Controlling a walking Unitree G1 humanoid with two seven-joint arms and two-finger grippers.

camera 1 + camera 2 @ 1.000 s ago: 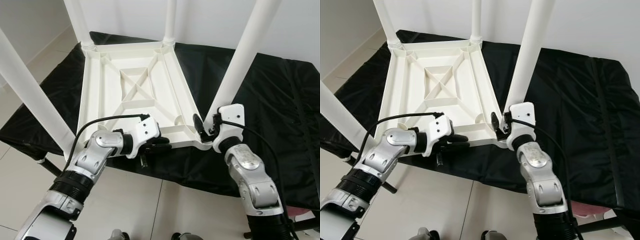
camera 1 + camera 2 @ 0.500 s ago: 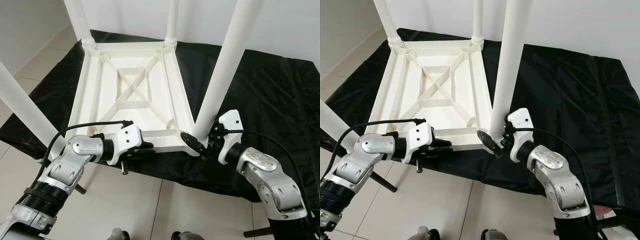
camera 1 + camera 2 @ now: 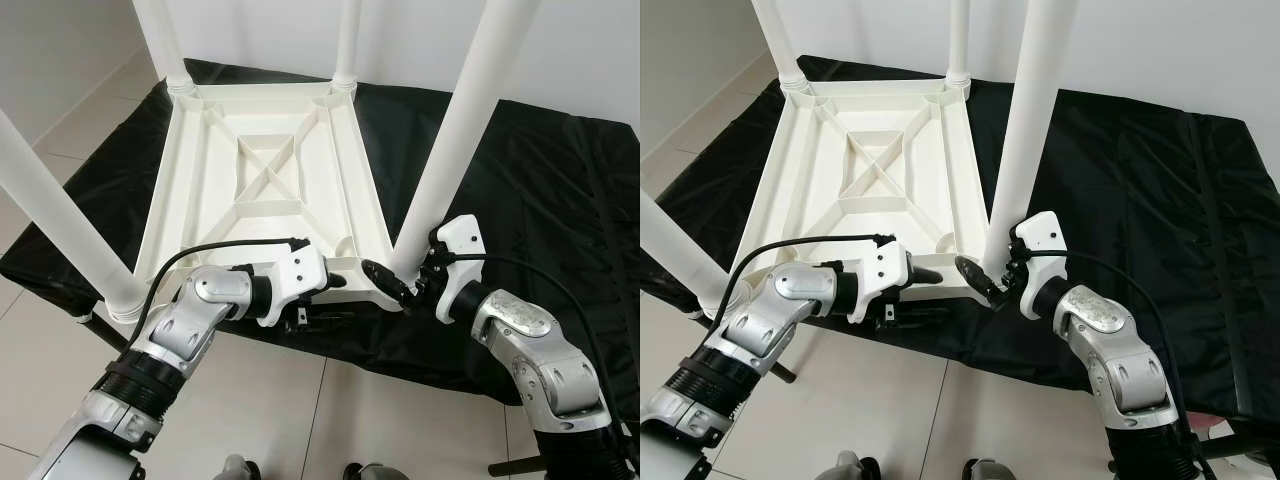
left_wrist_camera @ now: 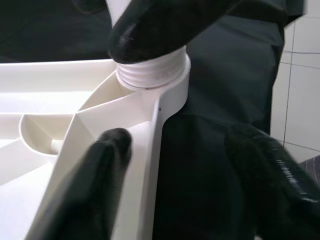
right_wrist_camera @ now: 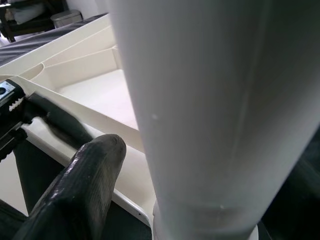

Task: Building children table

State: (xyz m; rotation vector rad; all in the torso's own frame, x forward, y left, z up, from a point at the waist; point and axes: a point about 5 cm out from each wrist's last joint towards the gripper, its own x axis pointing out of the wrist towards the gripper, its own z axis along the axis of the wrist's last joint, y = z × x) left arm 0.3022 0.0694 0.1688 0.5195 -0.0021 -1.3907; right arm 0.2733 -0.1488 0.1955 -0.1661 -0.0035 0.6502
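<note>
1. An upturned white children's table (image 3: 270, 190) lies on a black-draped surface (image 3: 540, 200).
2. The left end effector (image 3: 318, 288) straddles its near rim, fingers spread.
3. The right end effector (image 3: 400, 285) clasps the near-right leg (image 3: 460, 130) at its base.

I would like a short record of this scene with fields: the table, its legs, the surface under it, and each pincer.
table: white plastic tabletop, upside down, ribbed underside up
legs: four white legs stand in the corners; near-right leg sits in its threaded socket
surface: black cloth
left pincer: open, fingers on either side of the tabletop's near rim
right pincer: at the base of the near-right leg, one finger beside it
</note>
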